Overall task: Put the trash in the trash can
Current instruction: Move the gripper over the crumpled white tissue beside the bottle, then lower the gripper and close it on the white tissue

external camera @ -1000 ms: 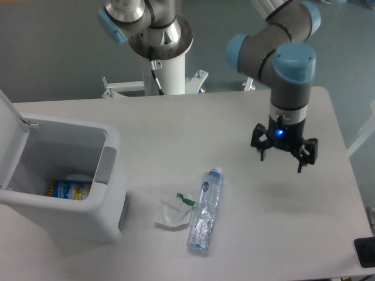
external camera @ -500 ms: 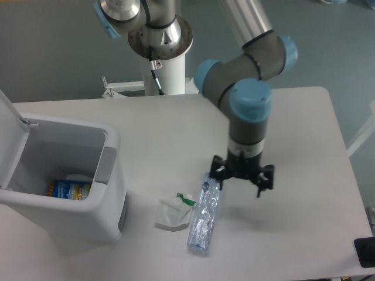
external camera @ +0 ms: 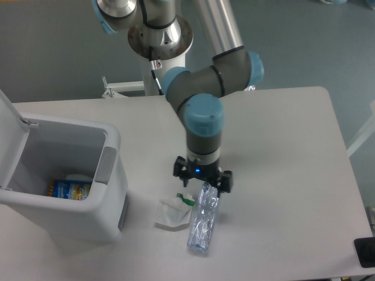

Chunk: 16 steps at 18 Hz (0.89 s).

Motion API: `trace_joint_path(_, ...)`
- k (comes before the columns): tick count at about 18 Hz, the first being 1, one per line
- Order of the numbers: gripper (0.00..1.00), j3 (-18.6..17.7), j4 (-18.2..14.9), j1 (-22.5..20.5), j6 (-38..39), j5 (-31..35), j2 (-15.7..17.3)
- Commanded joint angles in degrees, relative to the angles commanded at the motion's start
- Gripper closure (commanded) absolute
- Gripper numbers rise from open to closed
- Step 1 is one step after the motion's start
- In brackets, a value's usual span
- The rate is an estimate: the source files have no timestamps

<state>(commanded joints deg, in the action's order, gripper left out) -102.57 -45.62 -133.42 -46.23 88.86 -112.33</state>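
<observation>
Even, soft overhead light — the table (external camera: 281, 134) reads pale and flat; faint shadow under the arm (external camera: 205, 117); focus slightly soft, no harsh glare.

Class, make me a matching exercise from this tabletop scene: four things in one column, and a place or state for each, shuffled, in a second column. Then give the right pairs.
Things:
1. trash can
2. bottle
3. wrapper
4. gripper

Places or states:
A. crumpled, with a green tab, between the bin and the bottle
B. hanging over the bottle's top end
C. lid open, at the table's left edge
D. clear, crushed, lying flat on the table

Pairs: 1-C, 2-D, 3-A, 4-B
</observation>
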Motion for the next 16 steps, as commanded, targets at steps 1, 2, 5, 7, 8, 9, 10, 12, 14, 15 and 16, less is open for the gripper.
trace_joint_path(1, 0.0, 0.0, -0.1, 0.3, -0.4, 0.0, 0.1)
trace_joint_path(2, 0.0, -0.2, -0.1, 0.3, -0.7, 0.0, 0.1)
trace_joint_path(5, 0.0, -0.8, -0.1, 0.4, -3.6, 0.0, -0.4)
trace_joint_path(7, 0.0, -0.4, 0.0, 0.4, -3.7, 0.0, -1.0)
trace_joint_path(8, 0.0, -0.2, 0.1, 0.4, -3.6, 0.0, -1.1)
trace_joint_path(9, 0.0, 0.0, 0.0, 0.4, -3.6, 0.0, -1.5)
trace_joint_path(10, 0.0, 0.1, 0.1, 0.4, -3.6, 0.0, -2.0)
trace_joint_path(12, 0.0, 0.0, 0.0, 0.4, -3.6, 0.0, -2.6)
trace_joint_path(14, 0.0, 0.2, 0.1, 0.6, -3.6, -0.1, -3.2)
trace_joint_path(15, 0.0, 0.6, 0.1, 0.7, -3.6, 0.0, -4.0)
trace_joint_path(16, 0.0, 0.9, 0.1, 0.8, -3.5, -0.1, -4.9)
